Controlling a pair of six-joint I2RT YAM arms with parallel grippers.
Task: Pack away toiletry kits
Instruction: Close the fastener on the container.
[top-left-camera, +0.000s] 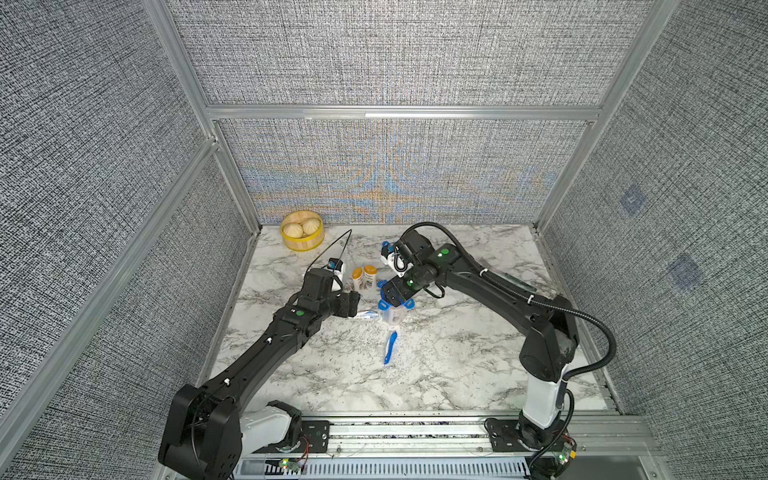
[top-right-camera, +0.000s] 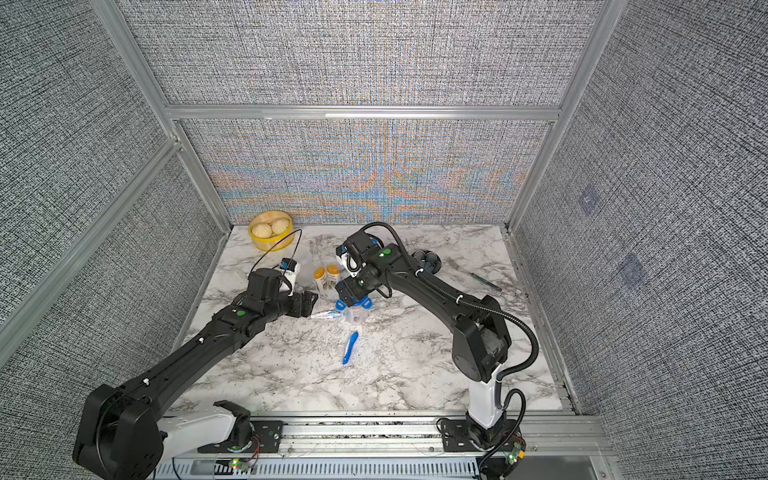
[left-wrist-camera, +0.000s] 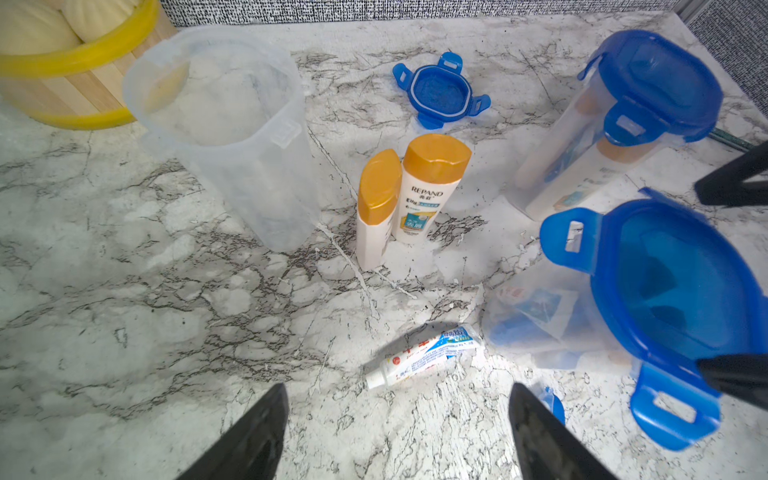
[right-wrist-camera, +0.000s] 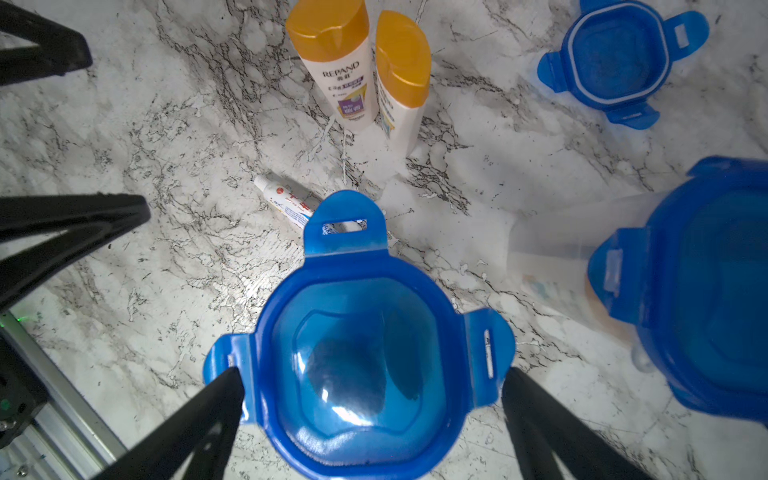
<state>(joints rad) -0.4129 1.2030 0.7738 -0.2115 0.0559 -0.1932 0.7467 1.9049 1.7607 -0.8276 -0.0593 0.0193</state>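
Blue toothbrush (top-left-camera: 390, 348) lies nearest on the desk (top-left-camera: 457, 374). Beyond it, the toothpaste tube (left-wrist-camera: 424, 358) sits just ahead of my left hand (left-wrist-camera: 398, 388), which is spread and empty; the tube's length runs along my closing line. My right hand (right-wrist-camera: 372, 372), spread wide, straddles the blue lid (right-wrist-camera: 361, 291).

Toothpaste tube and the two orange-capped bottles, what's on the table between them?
Nothing. Between the toothpaste tube and the orange-capped bottles there is only bare marble table, as both wrist views show.

Grey-veined white marble table (top-left-camera: 457, 365), blue clip lids (right-wrist-camera: 357, 365), orange-capped white bottles (left-wrist-camera: 432, 187), blue toothbrush (top-left-camera: 390, 347), yellow steamer basket (top-left-camera: 305, 247)
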